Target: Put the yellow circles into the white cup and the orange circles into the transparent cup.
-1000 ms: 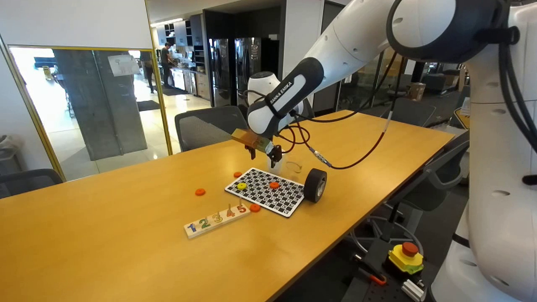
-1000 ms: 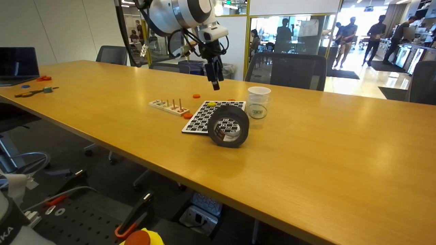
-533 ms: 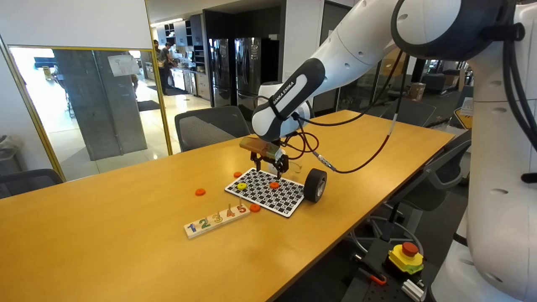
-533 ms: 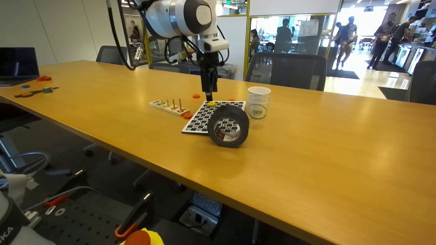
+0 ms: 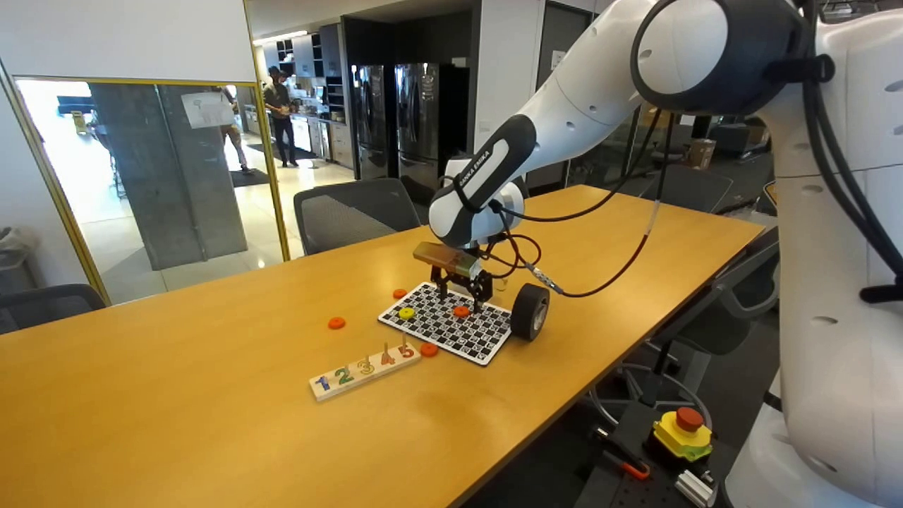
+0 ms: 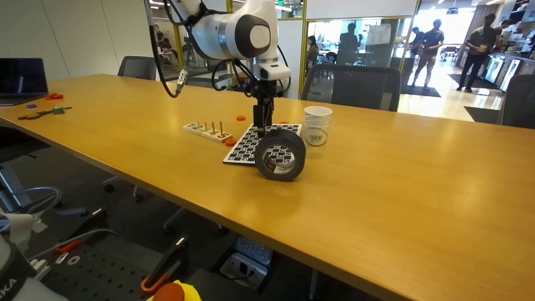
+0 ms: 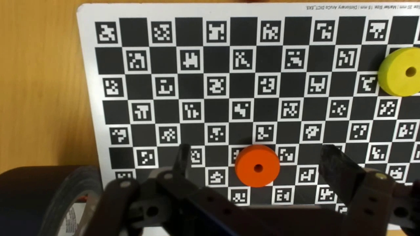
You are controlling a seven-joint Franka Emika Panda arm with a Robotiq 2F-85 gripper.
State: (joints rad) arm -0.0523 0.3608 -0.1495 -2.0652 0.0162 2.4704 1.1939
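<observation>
My gripper [image 5: 460,302] is open and empty, low over the checkered board [image 5: 487,349]. In the wrist view an orange circle [image 7: 257,166] lies on the board between the open fingers [image 7: 256,154], apart from both. A yellow circle [image 7: 402,72] lies on the board to the right. More orange circles lie on the table, one at the board's far edge [image 5: 400,293], one further off [image 5: 336,322] and one by the near edge [image 5: 428,349]. The white cup [image 6: 317,111] stands behind the transparent cup [image 6: 316,137] in an exterior view. The gripper mostly hides the cups in an exterior view.
A black tape roll [image 5: 522,310] stands on edge at the board's corner, close to the gripper, and shows in the wrist view [image 7: 29,196]. A wooden peg board with numbers [image 5: 365,372] lies beside the checkered board. A laptop [image 6: 23,79] and pliers [image 6: 37,114] lie far along the table.
My gripper has come down from above the table to low over the checkered board, its fingers now either side of an orange circle. The circles, cups and tape roll have not moved.
</observation>
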